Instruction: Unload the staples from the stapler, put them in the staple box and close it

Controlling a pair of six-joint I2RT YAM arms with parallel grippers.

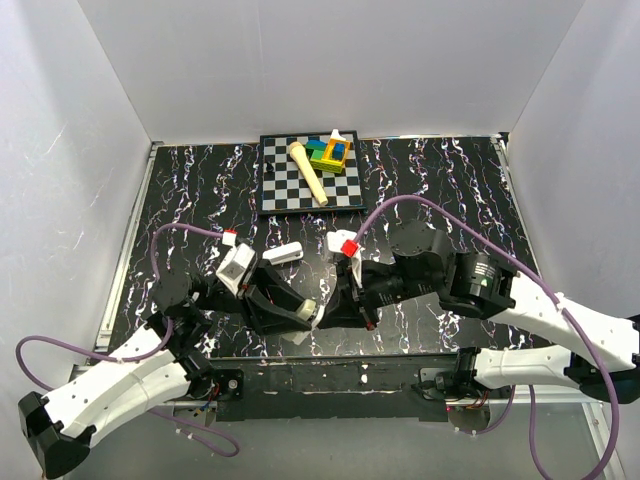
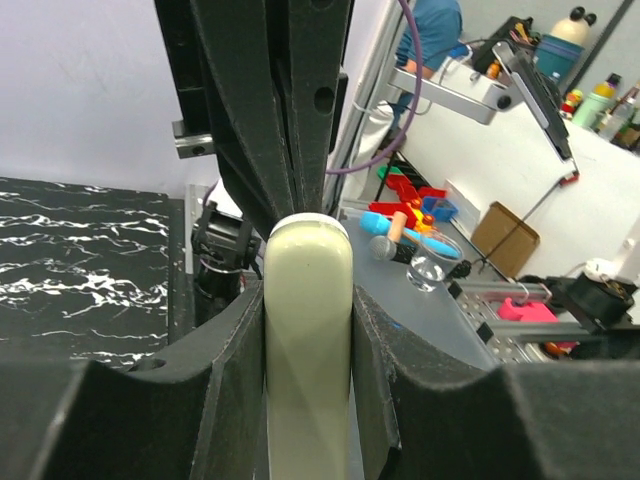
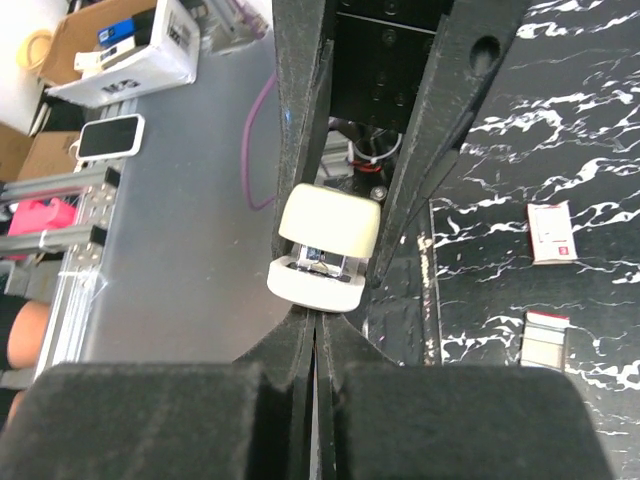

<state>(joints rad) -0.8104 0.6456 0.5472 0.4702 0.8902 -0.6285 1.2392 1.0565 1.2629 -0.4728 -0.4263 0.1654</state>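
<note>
My left gripper [image 2: 308, 300] is shut on a cream stapler [image 2: 308, 340], whose rounded end sticks up between the pads. In the top view it holds the stapler [image 1: 306, 311] high over the table's near middle, and my right gripper [image 1: 336, 304] meets it from the right. In the right wrist view the stapler's front end [image 3: 322, 245] faces me, slightly open, with a bit of metal magazine showing. My right gripper [image 3: 318, 318] is shut, its tips touching the stapler's lower edge. I cannot make out a staples strip.
A chessboard [image 1: 283, 190] with a wooden pin and coloured blocks lies at the back. Small red-and-white boxes [image 1: 349, 246] [image 1: 230, 238] and a white piece [image 1: 283, 254] lie mid-table; two such boxes [image 3: 552, 232] [image 3: 545, 335] show in the right wrist view. White walls surround the table.
</note>
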